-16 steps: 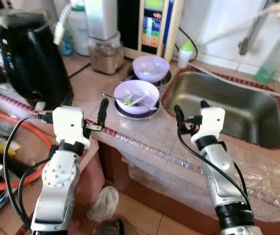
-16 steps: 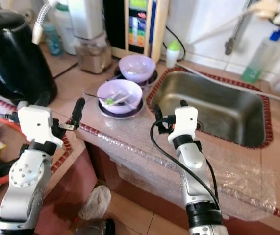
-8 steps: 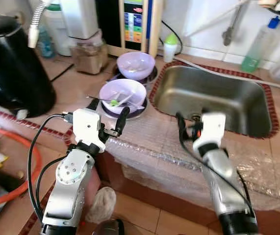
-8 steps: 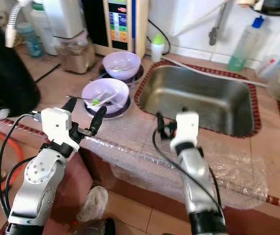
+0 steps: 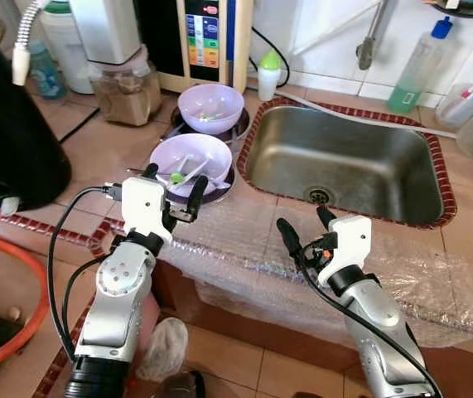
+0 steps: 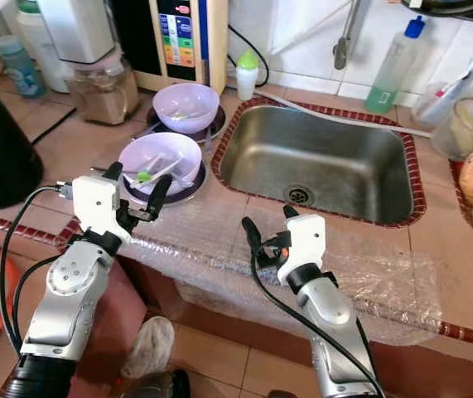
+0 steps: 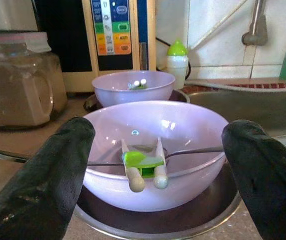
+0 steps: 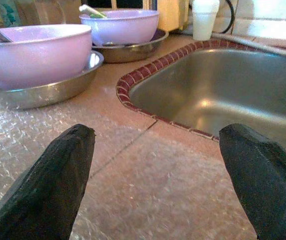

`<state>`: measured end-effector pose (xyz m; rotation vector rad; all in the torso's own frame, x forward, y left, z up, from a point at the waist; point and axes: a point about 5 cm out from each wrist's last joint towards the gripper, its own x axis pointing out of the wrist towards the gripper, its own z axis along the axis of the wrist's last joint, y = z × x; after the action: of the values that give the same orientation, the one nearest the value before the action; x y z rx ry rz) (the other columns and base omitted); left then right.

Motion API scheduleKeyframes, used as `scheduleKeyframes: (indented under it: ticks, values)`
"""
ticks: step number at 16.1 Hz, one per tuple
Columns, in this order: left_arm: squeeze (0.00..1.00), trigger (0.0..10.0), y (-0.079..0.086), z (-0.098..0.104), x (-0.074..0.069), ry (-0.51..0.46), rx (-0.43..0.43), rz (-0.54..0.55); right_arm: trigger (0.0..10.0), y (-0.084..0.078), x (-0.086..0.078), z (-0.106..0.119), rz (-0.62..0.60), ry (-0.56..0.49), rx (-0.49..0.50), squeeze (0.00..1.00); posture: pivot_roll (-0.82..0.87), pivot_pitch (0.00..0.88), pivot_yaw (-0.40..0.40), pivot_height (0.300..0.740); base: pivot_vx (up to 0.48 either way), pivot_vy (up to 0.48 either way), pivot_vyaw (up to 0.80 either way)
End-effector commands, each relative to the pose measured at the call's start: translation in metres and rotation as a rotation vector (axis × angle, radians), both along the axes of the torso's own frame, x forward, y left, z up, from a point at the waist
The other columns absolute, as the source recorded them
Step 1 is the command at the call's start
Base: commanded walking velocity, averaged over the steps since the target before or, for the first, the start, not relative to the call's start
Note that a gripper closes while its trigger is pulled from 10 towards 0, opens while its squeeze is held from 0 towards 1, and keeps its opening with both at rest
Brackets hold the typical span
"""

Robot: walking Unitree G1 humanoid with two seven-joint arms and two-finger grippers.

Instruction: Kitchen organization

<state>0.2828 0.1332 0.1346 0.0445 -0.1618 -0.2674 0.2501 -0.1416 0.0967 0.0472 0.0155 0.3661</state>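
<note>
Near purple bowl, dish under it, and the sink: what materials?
Near purple bowl: likely plastic or melamine, smooth semi-gloss, uniform lilac colour with soft highlights.
Dish under it: looks like stainless steel, shiny grey rim with reflections.
Sink: brushed stainless steel by its dull grey sheen and metal drain.

Two lilac bowls stand upright on the tiled counter just left of the sink, each seated in a shallow steel dish. The near bowl (image 5: 190,159) holds green-clipped chopsticks (image 7: 144,167) and a metal spoon; the far bowl (image 5: 209,105) sits directly behind.
</note>
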Motion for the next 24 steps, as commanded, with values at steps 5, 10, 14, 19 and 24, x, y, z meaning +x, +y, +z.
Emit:
scheduleKeyframes:
  ticks: [5, 10, 14, 19, 24]
  values:
    - [0.0, 0.0, 0.006, -0.007, 0.004, 0.007, 0.021, 0.028, 10.0, 0.023, -0.001, 0.033, 0.171, -0.034, 0.172, 0.0, -0.04, 0.096, 0.01, 0.74, 0.0, 0.0, 0.0]
    - [0.0, 0.0, 0.007, -0.009, 0.005, 0.003, 0.014, 0.039, 10.0, 0.032, -0.002, 0.037, 0.238, -0.013, 0.198, 0.0, -0.03, 0.08, 0.006, 0.74, 0.0, 0.0, 0.0]
    - [0.0, 0.0, 0.009, -0.01, 0.006, -0.002, 0.014, 0.048, 10.0, 0.032, 0.002, 0.036, 0.245, 0.009, 0.196, 0.0, -0.02, 0.073, 0.005, 0.74, 0.0, 0.0, 0.0]
    - [0.0, 0.0, 0.009, -0.008, 0.009, -0.016, 0.007, 0.048, 10.0, 0.041, 0.001, 0.039, 0.321, 0.024, 0.218, 0.0, -0.02, 0.052, 0.006, 0.74, 0.0, 0.0, 0.0]
    - [0.0, 0.0, 0.009, -0.003, 0.009, -0.036, 0.001, 0.05, 10.0, 0.038, 0.008, 0.037, 0.271, 0.022, 0.192, 0.0, -0.01, 0.047, 0.005, 0.74, 0.0, 0.0, 0.0]
